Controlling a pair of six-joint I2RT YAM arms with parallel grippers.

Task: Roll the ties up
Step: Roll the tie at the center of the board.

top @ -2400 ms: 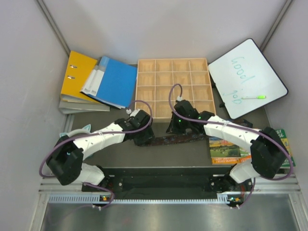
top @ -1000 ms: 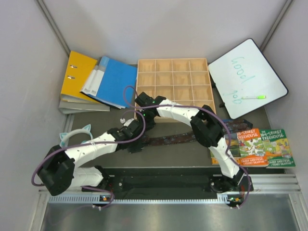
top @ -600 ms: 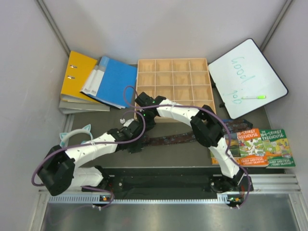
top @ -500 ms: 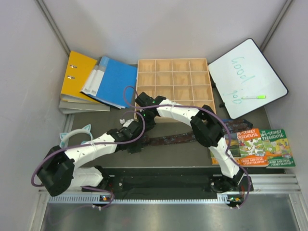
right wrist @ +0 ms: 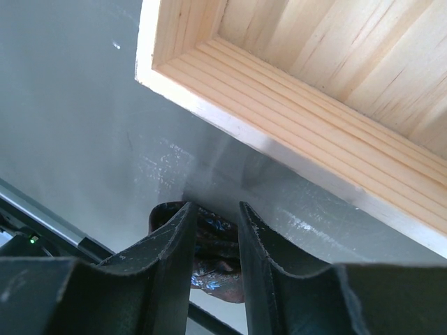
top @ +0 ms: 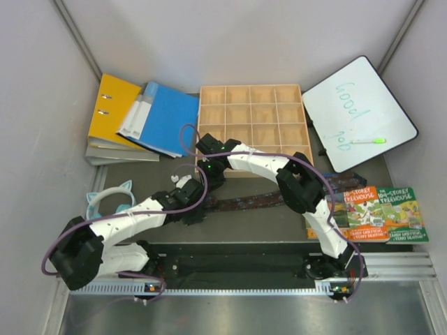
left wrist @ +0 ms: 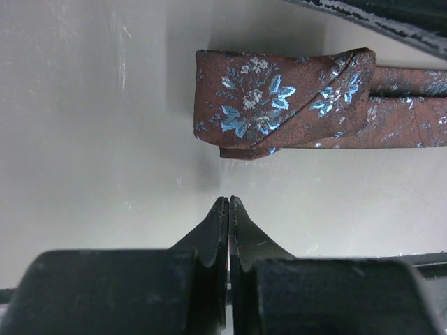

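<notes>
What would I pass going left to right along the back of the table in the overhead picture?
Yellow binder → blue folder → wooden compartment tray → whiteboard with a green marker lying on it.

We see two arms built of white shell segments joined by bulky black joint housings, both rising from one black base plate at the near edge. A thin purple cable loops loosely along each arm. Small green lights glow on the right arm's wrist. The left claw (left wrist: 228,209) has matte black, tapering fingers; the right claw (right wrist: 213,230) has curved black fingers.
</notes>
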